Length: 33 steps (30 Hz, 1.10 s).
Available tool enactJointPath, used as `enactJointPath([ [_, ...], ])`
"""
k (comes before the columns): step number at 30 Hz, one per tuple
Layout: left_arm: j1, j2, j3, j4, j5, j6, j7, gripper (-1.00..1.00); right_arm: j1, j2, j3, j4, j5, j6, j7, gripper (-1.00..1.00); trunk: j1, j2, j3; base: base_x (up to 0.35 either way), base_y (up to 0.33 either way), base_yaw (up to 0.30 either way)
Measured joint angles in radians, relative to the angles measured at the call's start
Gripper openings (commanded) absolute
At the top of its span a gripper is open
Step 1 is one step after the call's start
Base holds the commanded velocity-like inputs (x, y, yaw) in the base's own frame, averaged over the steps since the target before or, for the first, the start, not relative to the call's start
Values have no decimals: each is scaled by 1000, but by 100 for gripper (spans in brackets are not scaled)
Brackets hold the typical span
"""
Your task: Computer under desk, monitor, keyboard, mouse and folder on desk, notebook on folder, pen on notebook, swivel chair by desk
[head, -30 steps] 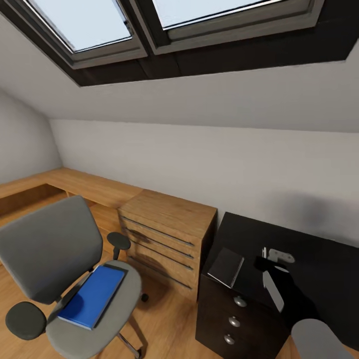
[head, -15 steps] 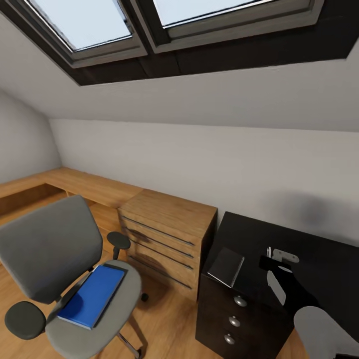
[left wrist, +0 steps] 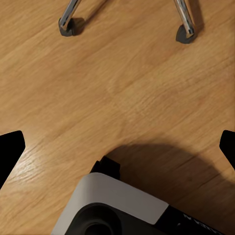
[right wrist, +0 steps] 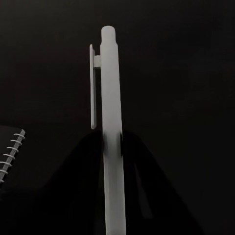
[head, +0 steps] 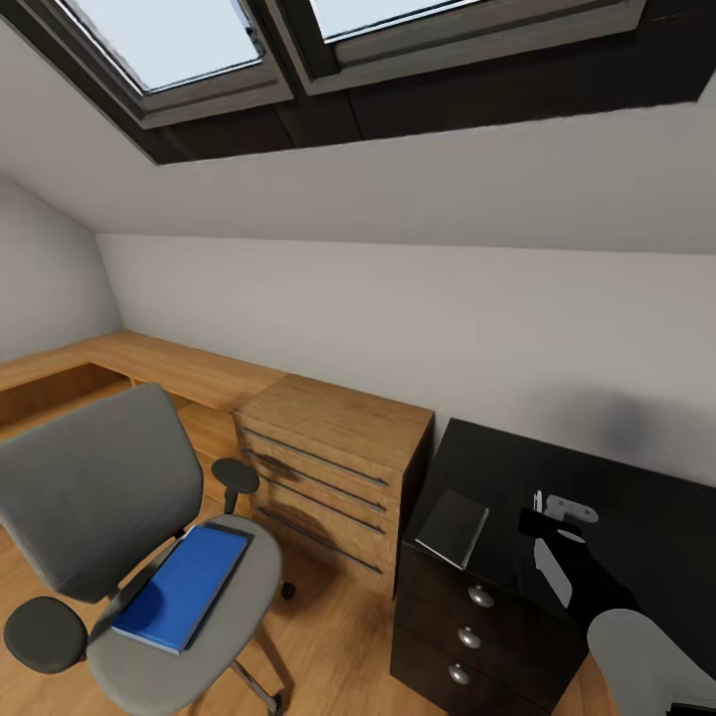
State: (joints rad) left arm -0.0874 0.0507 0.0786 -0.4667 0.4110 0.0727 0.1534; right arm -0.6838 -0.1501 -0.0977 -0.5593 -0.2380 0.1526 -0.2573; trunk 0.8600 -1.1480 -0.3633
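The grey swivel chair (head: 99, 497) stands at the left with the blue folder (head: 184, 585) lying flat on its seat. A dark spiral notebook (head: 452, 527) rests on the black desk (head: 646, 507) near its left front corner. Just right of the notebook, my right gripper (head: 540, 513) hovers over the desk, shut on the white pen (right wrist: 111, 122), whose button end points up and away. The notebook's spiral edge (right wrist: 11, 154) lies beside the pen. My left gripper (left wrist: 120, 149) hangs open over the wooden floor, nothing between its fingers.
A wooden chest of drawers (head: 333, 467) stands between chair and desk, joined to a low wooden bench (head: 149, 363) along the wall. The desk has front drawers with round knobs (head: 480, 597). Chair castors (left wrist: 68, 27) and my own base (left wrist: 122, 205) are below the left gripper.
My right gripper with the pen has drifted slightly right over the desk. The head view has tilted a little; chair, folder and notebook have not moved.
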Motion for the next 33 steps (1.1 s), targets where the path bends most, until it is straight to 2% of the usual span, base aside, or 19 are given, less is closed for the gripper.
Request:
enactJointPath([
  [10, 0, 0, 0, 0, 0, 0, 1, 100, 0, 0, 0, 0, -2, 1, 0, -100, 38, -70, -31, 0, 0, 0],
  [18, 0, 0, 0, 0, 1, 0, 1, 100, 0, 0, 0, 0, -3, 2, 0, -100, 38, -70, -31, 0, 0, 0],
  [33, 0, 0, 0, 0, 1, 0, 1, 100, 0, 0, 0, 0, -2, 4, 0, -100, 96, -175, -78, 0, 0, 0],
])
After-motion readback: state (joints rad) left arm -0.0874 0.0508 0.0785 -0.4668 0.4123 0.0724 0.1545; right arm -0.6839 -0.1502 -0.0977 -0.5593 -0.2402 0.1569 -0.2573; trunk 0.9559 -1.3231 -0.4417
